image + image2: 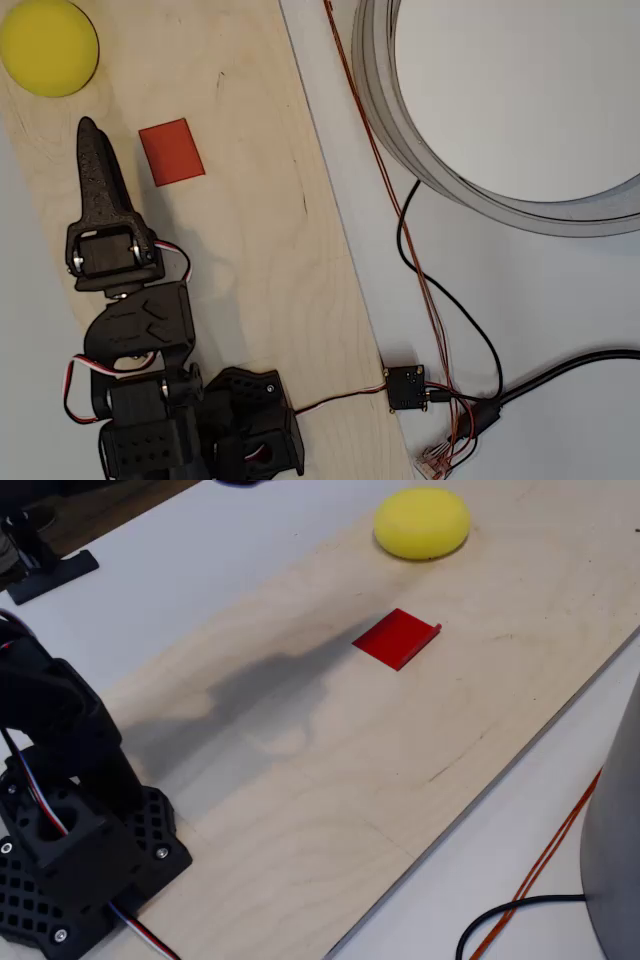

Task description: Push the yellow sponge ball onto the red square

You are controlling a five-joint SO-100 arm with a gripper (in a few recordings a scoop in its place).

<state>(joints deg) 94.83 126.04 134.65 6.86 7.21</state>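
Yellow sponge ball [47, 46] is sitting at the top left corner of the plywood board [260, 250] in my overhead view, well apart from the red square [172, 152], which lies flat and a bit tilted on the board. My fingers [90, 135] are part open, overlapping into one black point from above, aimed up toward the ball but not touching it, just left of the square. White bench [520, 300] carries some wires [440, 300].

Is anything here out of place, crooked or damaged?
Only a small thing: the red square lies tilted on the wooden board, and one edge seems lifted in the fixed view. The yellow sponge ball looks intact, apart from it.
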